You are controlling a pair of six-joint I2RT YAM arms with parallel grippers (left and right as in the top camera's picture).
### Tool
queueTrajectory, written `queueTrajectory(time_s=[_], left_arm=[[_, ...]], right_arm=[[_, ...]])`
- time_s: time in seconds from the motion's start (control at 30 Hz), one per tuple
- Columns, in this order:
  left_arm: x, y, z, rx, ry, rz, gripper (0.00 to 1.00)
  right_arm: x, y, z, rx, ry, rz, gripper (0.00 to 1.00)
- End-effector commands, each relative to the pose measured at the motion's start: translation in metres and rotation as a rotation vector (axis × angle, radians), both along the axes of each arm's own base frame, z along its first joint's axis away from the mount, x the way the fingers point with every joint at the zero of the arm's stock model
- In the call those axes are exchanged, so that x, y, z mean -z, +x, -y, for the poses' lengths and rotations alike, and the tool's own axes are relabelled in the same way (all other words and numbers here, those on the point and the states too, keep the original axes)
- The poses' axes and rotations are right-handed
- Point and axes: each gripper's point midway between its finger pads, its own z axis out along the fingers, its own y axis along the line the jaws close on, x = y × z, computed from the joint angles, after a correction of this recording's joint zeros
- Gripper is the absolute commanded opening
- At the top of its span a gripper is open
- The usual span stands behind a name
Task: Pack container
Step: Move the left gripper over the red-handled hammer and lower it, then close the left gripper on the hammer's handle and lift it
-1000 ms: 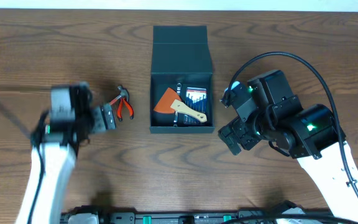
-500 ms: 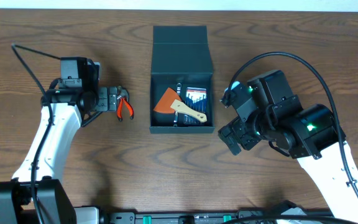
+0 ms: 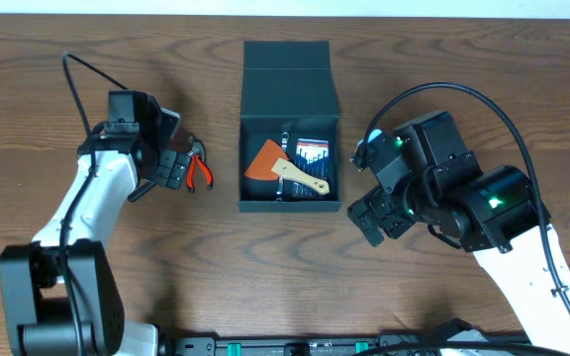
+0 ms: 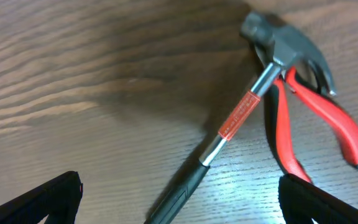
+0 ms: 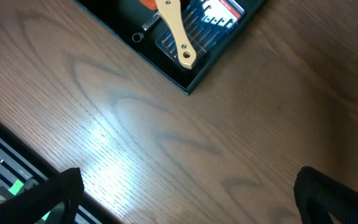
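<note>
The dark container [image 3: 287, 79] stands open at the table's middle, its lid folded back. Inside lie an orange scraper with a wooden handle [image 3: 300, 178] and a pack of metal bits [image 3: 313, 153]. A small hammer [image 4: 238, 115] and red-handled pliers [image 4: 319, 115] lie on the table left of the container. My left gripper [image 4: 179, 202] is open, its fingers on either side of the hammer's black grip. My right gripper [image 5: 188, 199] is open and empty over bare wood, right of the container's near corner [image 5: 166, 71].
Wood-grain table all around. A black rail with green parts runs along the front edge [image 3: 295, 346]. The right arm's bulky body [image 3: 443, 193] sits right of the container.
My left arm has swung up from the front left and brought its gripper over the hammer and pliers. The right arm has not moved.
</note>
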Motion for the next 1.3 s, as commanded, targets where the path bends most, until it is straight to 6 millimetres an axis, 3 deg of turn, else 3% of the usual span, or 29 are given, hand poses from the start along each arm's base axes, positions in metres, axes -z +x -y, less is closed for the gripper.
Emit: queueTrajectory(time_s=[0.0, 0.53, 0.97, 1.17, 1.27], left_arm=[[0.006, 0.01, 0.0, 0.057, 0.026, 0.003, 0.99], [0.034, 0.02, 0.013, 0.13, -0.028, -0.018, 1.0], [0.051, 0.023, 0.022, 0.148, -0.08, -0.034, 0.87], [0.058, 0.02, 0.022, 0.148, -0.085, -0.052, 0.71], [0.058, 0.02, 0.024, 0.15, -0.092, -0.051, 0.57]], right_arm=[[-0.002, 0.001, 0.002, 0.023, 0.007, 0.001, 0.99], [-0.002, 0.001, 0.002, 0.023, 0.007, 0.001, 0.99], [-0.002, 0.001, 0.002, 0.023, 0.007, 0.001, 0.99], [-0.002, 0.001, 0.002, 0.023, 0.007, 0.001, 0.99], [-0.002, 0.001, 0.002, 0.023, 0.007, 0.0, 0.99]])
